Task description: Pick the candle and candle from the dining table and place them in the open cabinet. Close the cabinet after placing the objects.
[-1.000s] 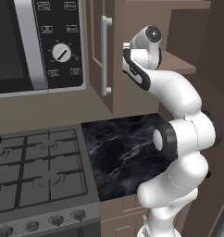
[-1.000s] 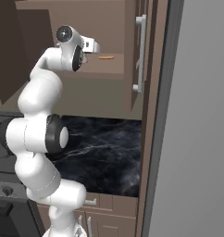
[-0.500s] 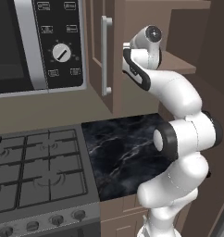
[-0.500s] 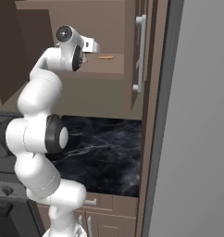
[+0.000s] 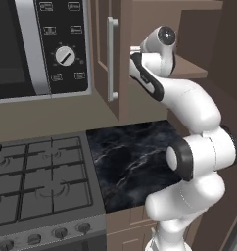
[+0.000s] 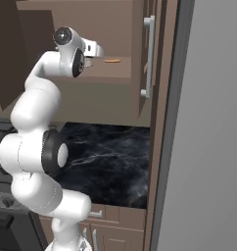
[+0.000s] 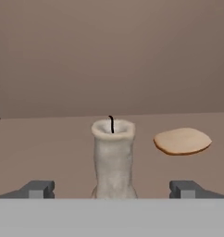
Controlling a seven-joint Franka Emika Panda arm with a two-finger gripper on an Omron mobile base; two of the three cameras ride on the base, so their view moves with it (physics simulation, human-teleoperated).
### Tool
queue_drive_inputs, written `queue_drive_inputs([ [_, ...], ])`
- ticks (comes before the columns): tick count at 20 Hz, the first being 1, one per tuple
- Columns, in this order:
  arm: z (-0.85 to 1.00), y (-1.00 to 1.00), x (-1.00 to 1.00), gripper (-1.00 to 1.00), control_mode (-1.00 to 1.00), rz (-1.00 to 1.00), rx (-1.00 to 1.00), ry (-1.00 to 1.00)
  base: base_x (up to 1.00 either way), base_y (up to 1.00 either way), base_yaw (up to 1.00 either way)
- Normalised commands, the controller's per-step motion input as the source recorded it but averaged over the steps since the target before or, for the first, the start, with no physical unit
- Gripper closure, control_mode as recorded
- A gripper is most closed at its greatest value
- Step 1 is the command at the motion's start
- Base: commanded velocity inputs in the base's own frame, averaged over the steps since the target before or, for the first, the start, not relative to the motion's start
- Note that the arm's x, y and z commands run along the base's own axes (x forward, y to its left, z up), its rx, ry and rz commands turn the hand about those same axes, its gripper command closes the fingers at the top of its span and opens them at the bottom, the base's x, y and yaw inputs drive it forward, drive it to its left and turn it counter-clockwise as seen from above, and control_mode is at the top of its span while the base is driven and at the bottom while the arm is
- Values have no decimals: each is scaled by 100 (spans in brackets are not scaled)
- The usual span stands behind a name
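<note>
1. Cream wax candle (image 7: 113, 157), short stub with black wick, upright on the cabinet shelf (image 7: 49, 152), centred between the jaws (image 7: 113, 189).
2. Jaws: wide open, touching nothing.
3. Handling, judged: light, stiff, brittle, slightly slick; grip mid-body.
4. Tan flat disc (image 7: 182, 140): beside the candle.

The robot is a glossy white, rounded-segment arm (image 5: 199, 147) with black joint bands, a dark round cap, and small grey finger tips (image 7: 37, 189).
</note>
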Motion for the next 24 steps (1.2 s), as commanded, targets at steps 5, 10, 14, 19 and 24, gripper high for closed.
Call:
queue_drive_inputs([
  [5,0,0,-54,-100,-100,0,0,0,0,0,0],
  [10,0,0,-63,-100,-100,0,0,0,0,0,0],
  [14,0,0,-69,-100,-100,0,0,0,0,0,0],
  [19,0,0,-71,-100,-100,0,0,0,0,0,0],
  [24,0,0,-72,-100,-100,0,1,0,0,0,0],
])
